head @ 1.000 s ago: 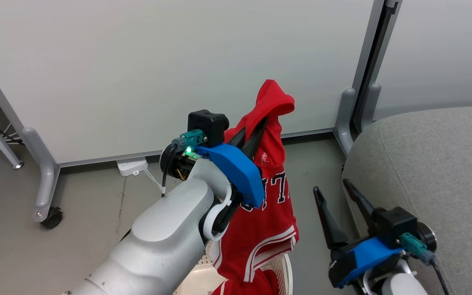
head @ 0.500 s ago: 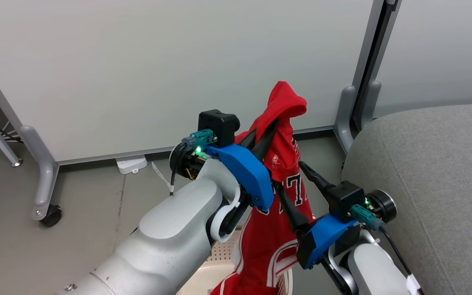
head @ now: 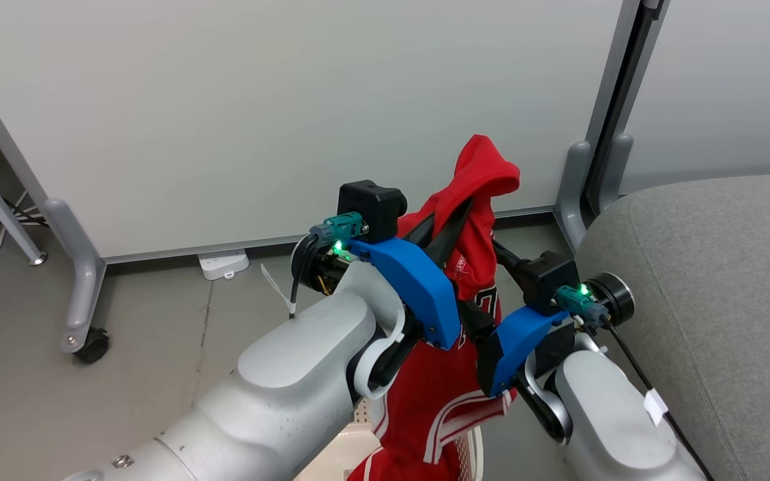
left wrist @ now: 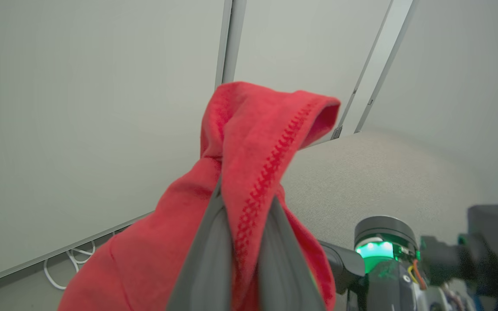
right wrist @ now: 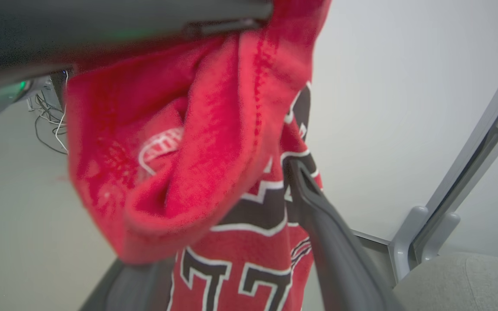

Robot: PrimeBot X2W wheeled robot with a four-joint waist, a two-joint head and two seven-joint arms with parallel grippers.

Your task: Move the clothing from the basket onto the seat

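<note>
Right gripper [head: 482,280], perhaps straddling jersey [head: 438,394], lies between it and the seat [head: 712,280].

Left forearm [head: 285,374] and right forearm [head: 605,421]: smooth silver-grey shells, one round screw [head: 121,461] in the left. Each wrist carries a blue cover [head: 418,287], black camera block [head: 371,204], teal plug [head: 341,226], green lamp [head: 339,248]; long dark fingers [head: 455,227] taper to points. White tag [head: 654,404] on the right arm's black cable [head: 625,357].

jersey [head: 486,168]: red, black-white numerals, white stripes | seat [head: 726,267]: grey woven | basket [head: 345,457]: cream perforated
</note>
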